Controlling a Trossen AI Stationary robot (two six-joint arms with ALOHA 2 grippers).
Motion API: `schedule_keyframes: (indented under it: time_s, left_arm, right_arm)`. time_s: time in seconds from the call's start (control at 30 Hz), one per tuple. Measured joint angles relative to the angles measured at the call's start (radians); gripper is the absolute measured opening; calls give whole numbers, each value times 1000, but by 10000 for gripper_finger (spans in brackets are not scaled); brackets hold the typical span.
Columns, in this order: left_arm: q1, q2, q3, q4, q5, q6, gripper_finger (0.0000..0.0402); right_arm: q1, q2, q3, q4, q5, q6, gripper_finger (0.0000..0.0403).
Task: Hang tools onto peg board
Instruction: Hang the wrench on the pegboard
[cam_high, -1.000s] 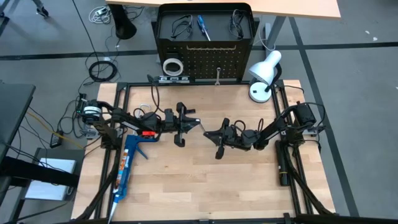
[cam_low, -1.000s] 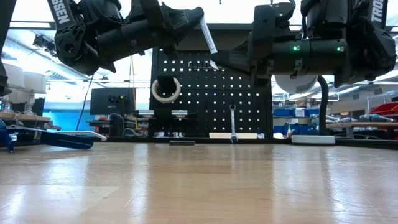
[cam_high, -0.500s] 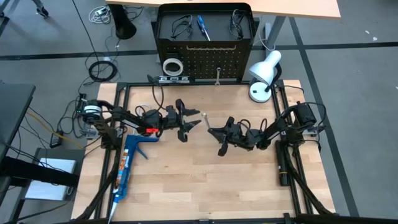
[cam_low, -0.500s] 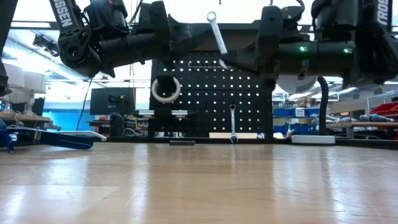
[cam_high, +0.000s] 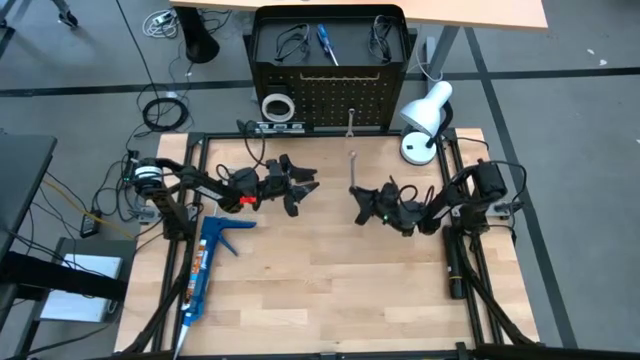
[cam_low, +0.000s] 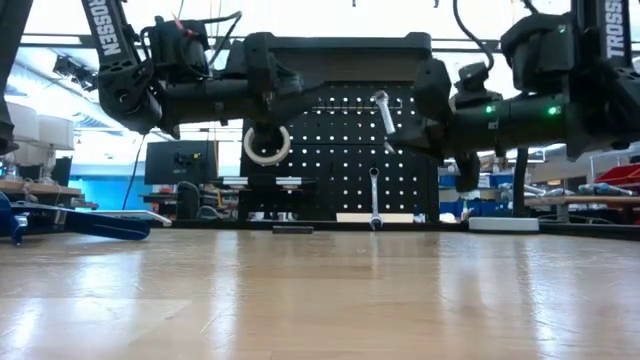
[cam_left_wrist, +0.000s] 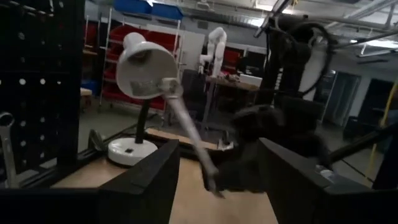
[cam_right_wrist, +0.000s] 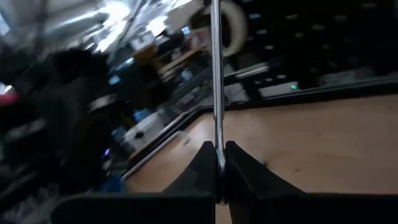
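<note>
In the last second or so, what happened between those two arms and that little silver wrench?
The left gripper let go of the wrench and pulled back, fingers now open. The right gripper, shut on the wrench, has drawn it away and turned it toward the peg board. Unchanged: the tape ring and the second wrench hanging on the board, and the lamp.

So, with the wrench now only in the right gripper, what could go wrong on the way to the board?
The right gripper pinches the silver wrench near one end, so the long free end could pivot or slip.
The peg board already carries a hung wrench and a white tape ring; a wide swing might knock them.
The white desk lamp stands close beside the board, likely near the right arm's path.
</note>
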Motion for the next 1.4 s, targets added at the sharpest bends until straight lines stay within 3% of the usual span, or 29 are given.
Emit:
schedule_keyframes:
  time_s: [0.3,0.53,1.4]
  left_arm:
    - [0,0,0,6,32,0,211]
    - [0,0,1,24,64,27,211]
    - [-1,0,2,34,73,27,211]
  right_arm:
    - [-157,0,-90,0,4,241,22]
    - [-307,0,-135,0,-150,404,30]
    - [-518,0,-39,-6,-269,388,25]
